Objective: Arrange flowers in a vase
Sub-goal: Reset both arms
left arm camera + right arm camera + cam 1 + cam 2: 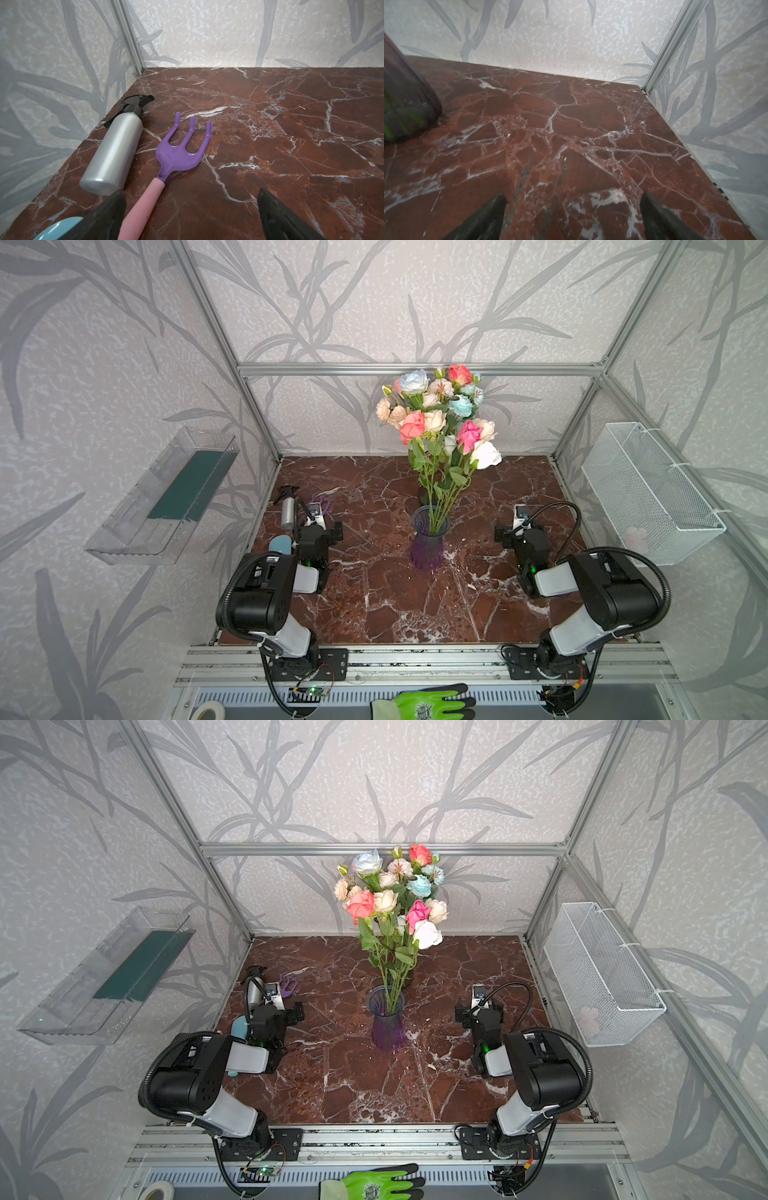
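The flowers (438,414) stand bunched in a purple glass vase (430,543) at the middle of the marble table, in both top views; their green stems run down into the vase (388,1025) and the pink, peach, white and pale blue heads lean toward the back wall. My left gripper (190,193) sits low to the vase's left, open and holding nothing. To the vase's right, my right gripper (574,196) is open over bare marble, with the vase's base (404,93) off to one side. Both grippers are well apart from the vase.
A silver spray bottle (116,149) and a purple hand rake (180,149) lie ahead of the left gripper, the rake's pink handle running in beside one finger. A blue object (60,228) lies by it. A clear tray (166,497) and a wire basket (648,493) hang on the side walls. A green glove (428,701) lies in front.
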Tool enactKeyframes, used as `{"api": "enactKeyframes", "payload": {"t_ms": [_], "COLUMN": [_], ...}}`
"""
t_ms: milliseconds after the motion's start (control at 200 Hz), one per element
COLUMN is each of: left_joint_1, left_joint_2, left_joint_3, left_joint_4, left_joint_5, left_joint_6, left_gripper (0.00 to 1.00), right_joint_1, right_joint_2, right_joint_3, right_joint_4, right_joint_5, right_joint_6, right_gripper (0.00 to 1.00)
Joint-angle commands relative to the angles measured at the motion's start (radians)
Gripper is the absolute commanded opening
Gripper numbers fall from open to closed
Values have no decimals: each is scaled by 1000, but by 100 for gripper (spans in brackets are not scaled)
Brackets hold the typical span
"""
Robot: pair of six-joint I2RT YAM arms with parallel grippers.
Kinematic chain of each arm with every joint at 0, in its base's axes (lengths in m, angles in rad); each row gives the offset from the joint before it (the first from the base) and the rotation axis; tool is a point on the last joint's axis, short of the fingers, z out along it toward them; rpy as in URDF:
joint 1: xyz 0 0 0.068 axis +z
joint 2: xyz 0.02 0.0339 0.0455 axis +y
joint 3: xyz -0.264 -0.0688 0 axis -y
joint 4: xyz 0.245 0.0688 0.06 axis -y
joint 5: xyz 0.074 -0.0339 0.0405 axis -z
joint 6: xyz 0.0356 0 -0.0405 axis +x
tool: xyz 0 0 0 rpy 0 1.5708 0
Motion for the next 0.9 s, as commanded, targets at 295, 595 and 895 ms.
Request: {"api": "enactKeyframes", "payload": {"t_ms": [295, 595, 895], "left_joint_1": [4, 15, 65], "left_joint_2": [-11, -13, -19], "left_joint_3": [11, 25, 48], "left_joint_4": [-4, -35, -92], "left_joint_5": [10, 37, 129], "left_joint_6": [2, -6, -40], "left_gripper": [99, 99, 99], "right_joint_1": [-12, 18, 7], "right_joint_2": [-24, -21, -23], "right_joint_3": [27, 60, 64], "right_joint_4": [-95, -151, -162], "right_joint_5": [-52, -89, -114], "right_joint_6": [39, -13, -8], "right_gripper": [99, 99, 99]}}
